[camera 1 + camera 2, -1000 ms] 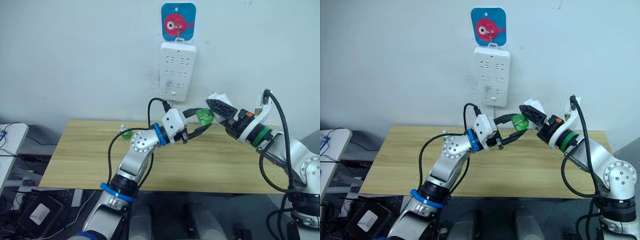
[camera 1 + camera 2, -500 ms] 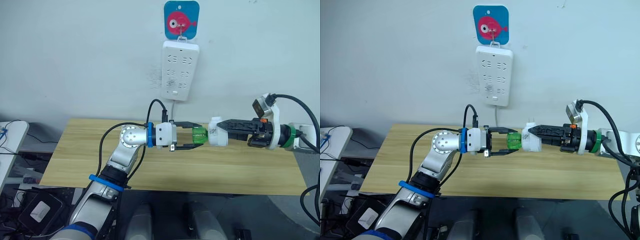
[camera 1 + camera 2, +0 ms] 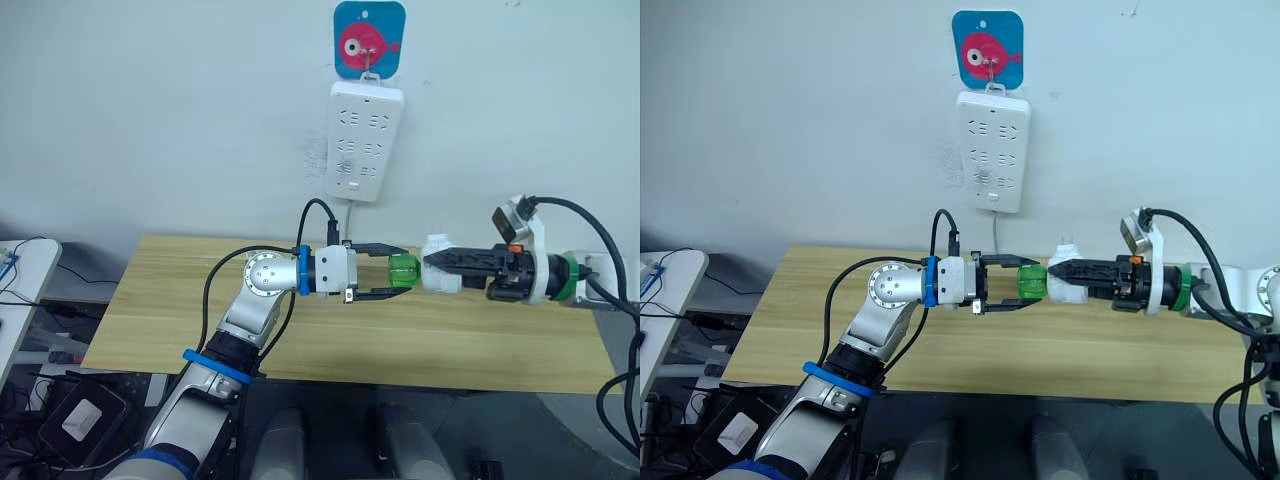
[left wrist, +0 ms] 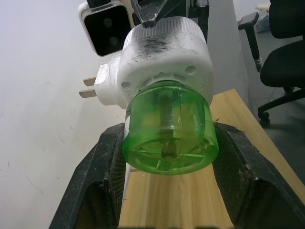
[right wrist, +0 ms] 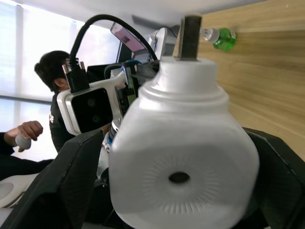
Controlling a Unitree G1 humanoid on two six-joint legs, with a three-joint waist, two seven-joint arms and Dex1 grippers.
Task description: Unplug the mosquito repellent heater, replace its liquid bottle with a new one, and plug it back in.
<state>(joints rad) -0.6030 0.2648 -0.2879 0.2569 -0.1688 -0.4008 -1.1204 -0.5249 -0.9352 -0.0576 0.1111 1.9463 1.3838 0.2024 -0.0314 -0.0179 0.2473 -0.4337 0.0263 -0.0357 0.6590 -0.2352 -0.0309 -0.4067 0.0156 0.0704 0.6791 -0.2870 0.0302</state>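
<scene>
The mosquito repellent heater, white with two prongs pointing up, hangs above the table with my right gripper shut on it from the right. A green liquid bottle is screwed into its left end. My left gripper reaches in from the left, and its black fingers are closed on the bottle from above and below. Another small green bottle lies on the table.
A long white power strip hangs on the wall below a blue fish hook, above and left of the heater. The wooden table lies under both arms. A person sits in the background.
Both arms have swung from a raised, tilted pose to level. The heater has come down and turned level too, and the green bottle is still at the left fingertips.
</scene>
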